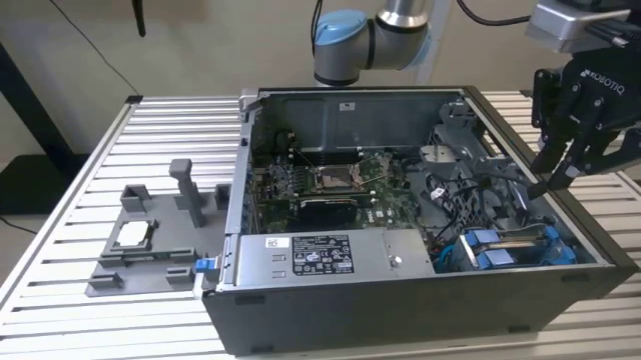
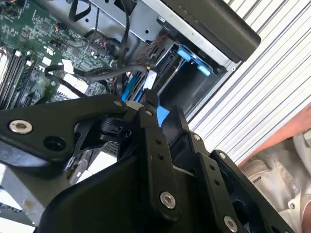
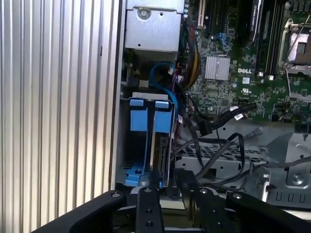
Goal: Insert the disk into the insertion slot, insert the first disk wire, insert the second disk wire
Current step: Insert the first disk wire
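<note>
In the exterior view an open computer case lies on the slatted counter. Inside it are a motherboard, a silver power box along the near wall and a tangle of black wires. The insertion slot with its blue tabs sits in the corner just below the end effector. The end effector hangs from the arm over the case rim, tips pointing down. Well away from it, outside the case toward the exterior view's left, a light grey fixture with upright posts carries a small pale square part.

The second wrist view brings the end effector close. Its fingers stand a narrow gap apart, blue from the slot shows through the gap, and nothing is visibly clamped there. Just past the tips is the insertion slot, a dark bay set against the case wall. A wire end with a white label lies right at the tips, but I cannot tell whether it touches them.

The first wrist view looks down into the insertion slot, directly ahead of the end effector. The slot holds two blue rails with a thin piece on edge between them, and I cannot tell whether that piece is the disk. This view adds a blue cable looped between the slot and the power box.
</note>
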Action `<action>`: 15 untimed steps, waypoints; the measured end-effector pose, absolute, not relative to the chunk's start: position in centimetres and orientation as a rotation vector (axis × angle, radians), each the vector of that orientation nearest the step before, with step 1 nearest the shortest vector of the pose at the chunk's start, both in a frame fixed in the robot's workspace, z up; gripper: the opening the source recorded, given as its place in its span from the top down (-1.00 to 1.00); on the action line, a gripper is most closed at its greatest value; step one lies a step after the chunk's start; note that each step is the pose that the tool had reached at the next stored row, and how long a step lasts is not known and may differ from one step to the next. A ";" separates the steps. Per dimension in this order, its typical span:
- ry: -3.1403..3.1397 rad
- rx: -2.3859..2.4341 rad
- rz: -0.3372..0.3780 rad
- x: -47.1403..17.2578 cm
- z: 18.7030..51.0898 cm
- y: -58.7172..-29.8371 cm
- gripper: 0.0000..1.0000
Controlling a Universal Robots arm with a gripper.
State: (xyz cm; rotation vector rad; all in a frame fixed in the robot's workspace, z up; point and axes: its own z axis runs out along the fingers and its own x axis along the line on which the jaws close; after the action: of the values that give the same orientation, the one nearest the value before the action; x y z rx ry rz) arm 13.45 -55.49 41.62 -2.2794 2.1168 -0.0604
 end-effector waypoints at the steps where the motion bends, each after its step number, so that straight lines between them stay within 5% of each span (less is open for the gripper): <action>1: 2.110 -2.280 -0.067 13.5 41.5 -55.3 0.35; 15: 2.088 -2.264 -0.132 13.2 39.8 -54.4 0.35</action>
State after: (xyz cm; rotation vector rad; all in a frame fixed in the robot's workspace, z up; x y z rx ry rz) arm 13.23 -54.41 39.77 -2.2642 2.0880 -0.1315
